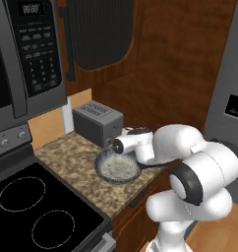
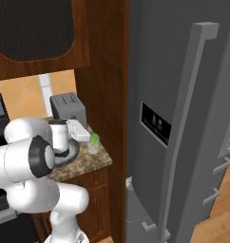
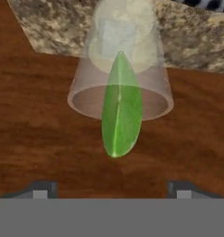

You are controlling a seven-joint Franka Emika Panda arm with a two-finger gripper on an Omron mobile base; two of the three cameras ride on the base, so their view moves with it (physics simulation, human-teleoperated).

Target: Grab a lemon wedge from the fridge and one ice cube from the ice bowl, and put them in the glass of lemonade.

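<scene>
The gripper (image 3: pixel 112 189) stands wide open above the glass of lemonade (image 3: pixel 121 69), where a green wedge (image 3: pixel 121 107) leans on the rim. The glass sits on the granite counter (image 2: pixel 91 161). No writing is legible.

**Tight corner at the counter's right end**

I see the toaster (image 1: pixel 97 121) blocking the far side and the ice bowl (image 1: pixel 117 167) filling the middle. The glass of lemonade (image 2: pixel 93 144) crowds the right edge, hard against the wooden panel (image 2: pixel 105 85) beside the fridge (image 2: pixel 183 118). Above the glass is open.
</scene>
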